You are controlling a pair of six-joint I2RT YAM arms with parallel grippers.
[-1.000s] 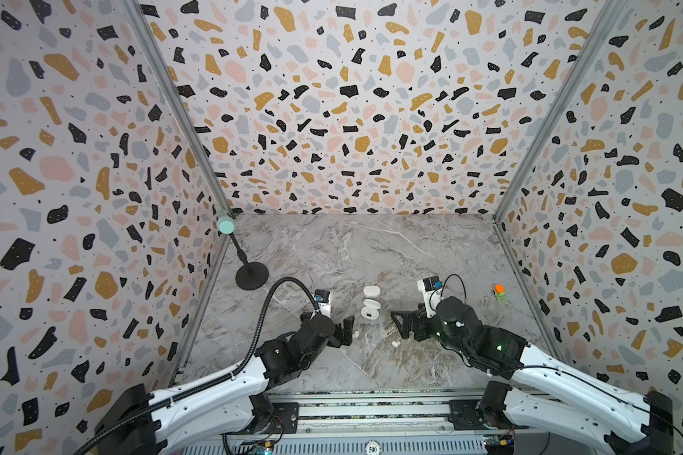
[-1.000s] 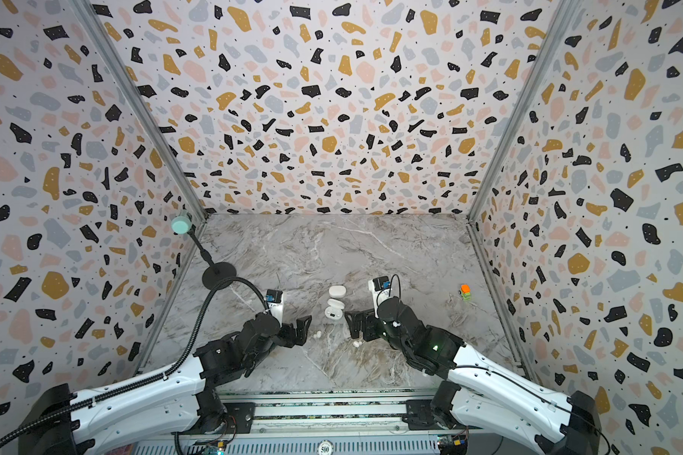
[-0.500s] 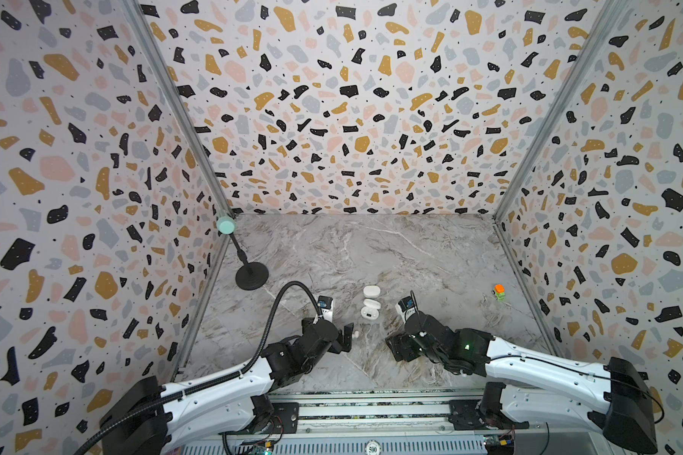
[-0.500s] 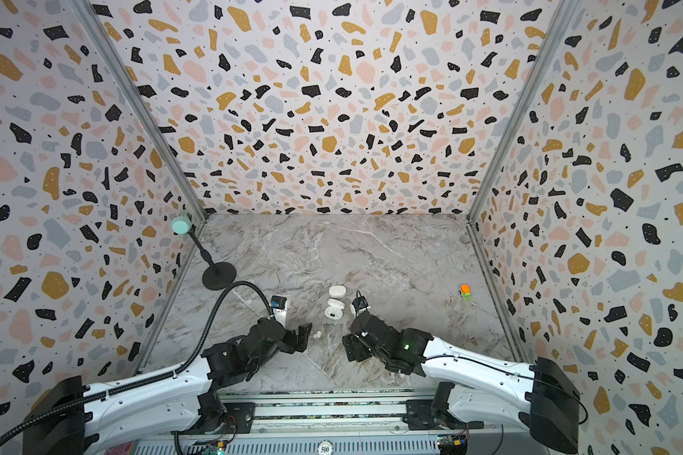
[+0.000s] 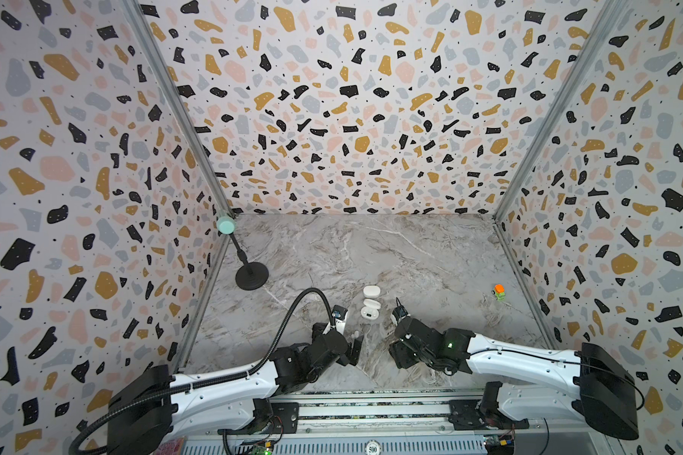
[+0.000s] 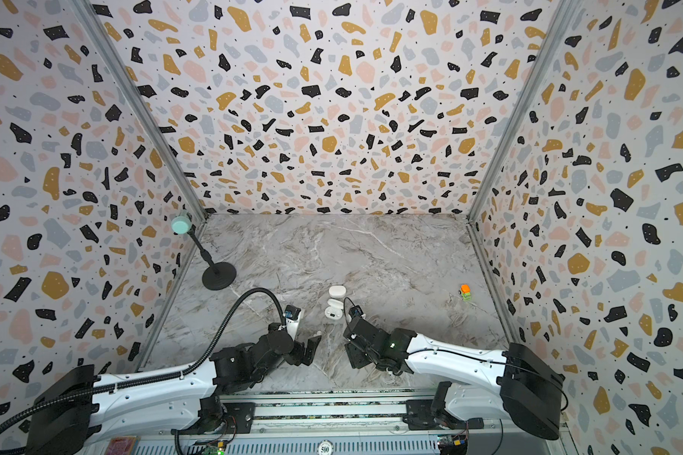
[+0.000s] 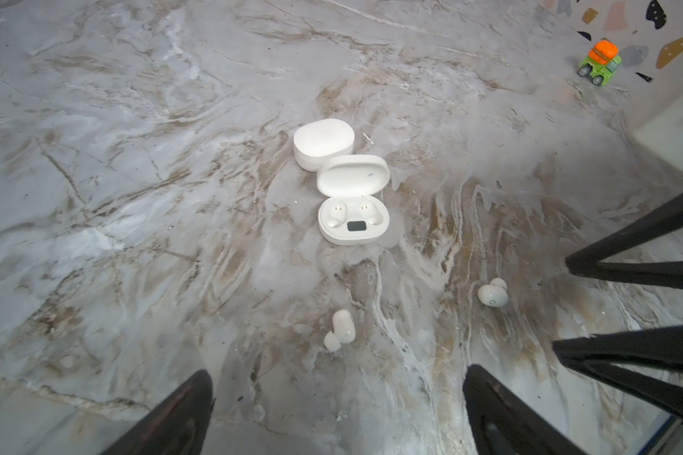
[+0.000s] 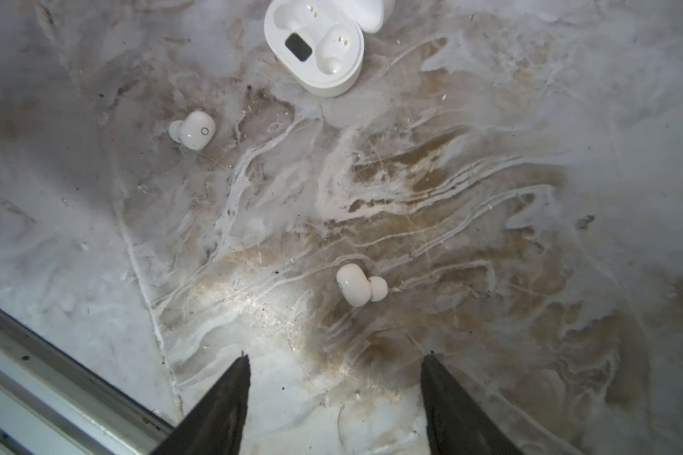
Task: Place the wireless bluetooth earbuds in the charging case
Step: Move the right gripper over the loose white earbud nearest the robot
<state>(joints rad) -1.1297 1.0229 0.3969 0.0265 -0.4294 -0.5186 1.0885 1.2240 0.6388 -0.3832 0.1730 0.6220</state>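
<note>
Two white earbuds lie loose on the marble floor. One earbud (image 7: 340,329) lies just ahead of my left gripper (image 7: 338,394), which is open and empty. The other earbud (image 8: 359,289) lies just beyond my right gripper (image 8: 336,362); its jaws are apart with nothing between them. The open charging case (image 7: 353,220) shows two empty sockets, its lid (image 7: 353,175) tipped back. In a top view the case (image 5: 369,311) sits beyond both grippers, the left gripper (image 5: 351,350) and right gripper (image 5: 396,351) facing each other below it.
A closed white case (image 7: 323,142) touches the open lid's far side. A small orange-and-green toy car (image 5: 498,291) stands near the right wall. A black round-based stand (image 5: 252,275) with a mint top is at the back left. The front metal rail (image 8: 36,374) runs close behind my right gripper.
My right gripper has drawn back toward the front rail and dropped low over the floor, its jaws narrowing. The left gripper has shifted slightly toward the front and stays wide open.
</note>
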